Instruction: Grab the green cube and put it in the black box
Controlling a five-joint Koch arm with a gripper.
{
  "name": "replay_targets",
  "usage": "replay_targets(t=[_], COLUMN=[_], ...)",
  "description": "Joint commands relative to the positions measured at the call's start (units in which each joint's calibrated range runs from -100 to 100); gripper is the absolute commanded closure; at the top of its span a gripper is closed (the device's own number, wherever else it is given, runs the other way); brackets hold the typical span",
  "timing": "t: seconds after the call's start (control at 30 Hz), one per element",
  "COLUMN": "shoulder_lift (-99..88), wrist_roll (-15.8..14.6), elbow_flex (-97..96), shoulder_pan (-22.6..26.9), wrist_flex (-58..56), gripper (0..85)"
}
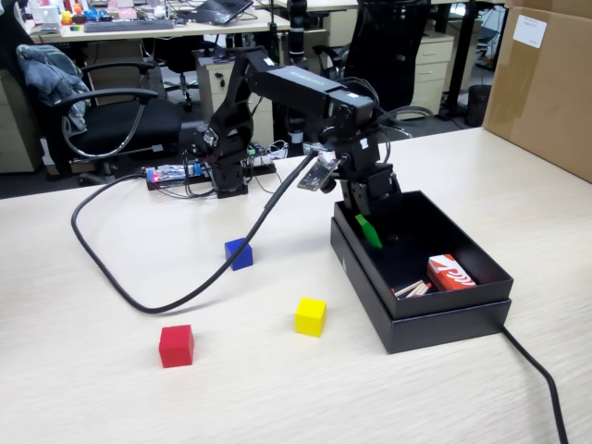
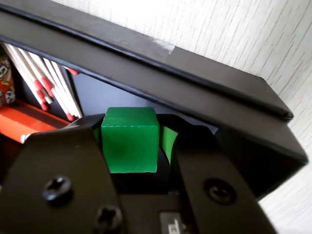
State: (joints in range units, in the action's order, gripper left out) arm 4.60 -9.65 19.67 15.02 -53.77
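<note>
In the wrist view the green cube sits between my jaws, and the gripper is shut on it. A green fingertip shows to the right of the cube. The gripper hangs inside the black box, at the left-hand end in the fixed view, just above the floor. There only the pointed green finger shows; the cube itself is hidden by the gripper. The box wall runs right behind the cube in the wrist view.
A red matchbox and loose matches lie in the box's near end; the matches are left of the cube. On the table lie a blue cube, a yellow cube, a red cube and a black cable.
</note>
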Motion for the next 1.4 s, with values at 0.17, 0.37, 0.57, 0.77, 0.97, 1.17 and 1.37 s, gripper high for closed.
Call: replay_targets(t=[0.17, 0.37, 0.57, 0.77, 0.97, 1.17, 1.37], shoulder_lift=[0.51, -0.06, -2.93, -12.11, -26.68, -44.35, -65.58], wrist_roll=[-0.63, -0.78, -0.73, 0.24, 2.78, 8.45, 10.7], elbow_flex=[0.0, -1.54, -3.44, -3.17, -2.45, -8.34, -25.02], shoulder_pan=[-0.1, 0.05, 0.05, -0.39, -2.1, -4.93, -8.6], wrist_flex=[0.17, 0.17, 0.17, 0.17, 0.17, 0.17, 0.34], gripper=[84.2, 66.4, 42.4, 40.2, 40.4, 40.3, 40.3])
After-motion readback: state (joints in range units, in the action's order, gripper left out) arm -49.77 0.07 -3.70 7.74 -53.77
